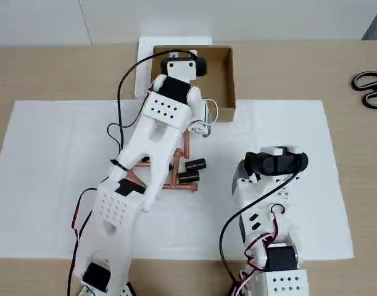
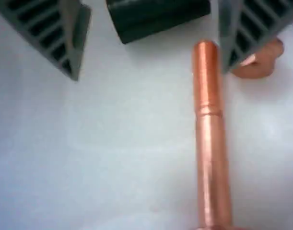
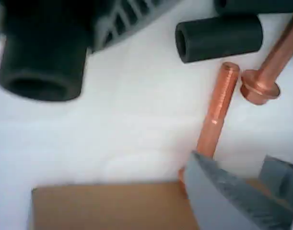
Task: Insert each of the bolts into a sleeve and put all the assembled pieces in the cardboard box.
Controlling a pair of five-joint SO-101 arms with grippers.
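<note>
My left gripper hangs open over the white sheet, just in front of the cardboard box. A copper bolt lies below it, one end beside a finger. A black sleeve rests past the fingertips, touching neither. In the high view this gripper is above the upper end of a bolt. My right gripper is shut on a black sleeve, held off the table at the right. Two loose sleeves and more bolts lie between the arms.
A white paper sheet covers most of the table. Scissors lie at the far right edge. The left arm's finger and the box wall appear in the right wrist view. A second bolt's flanged head lies by a sleeve.
</note>
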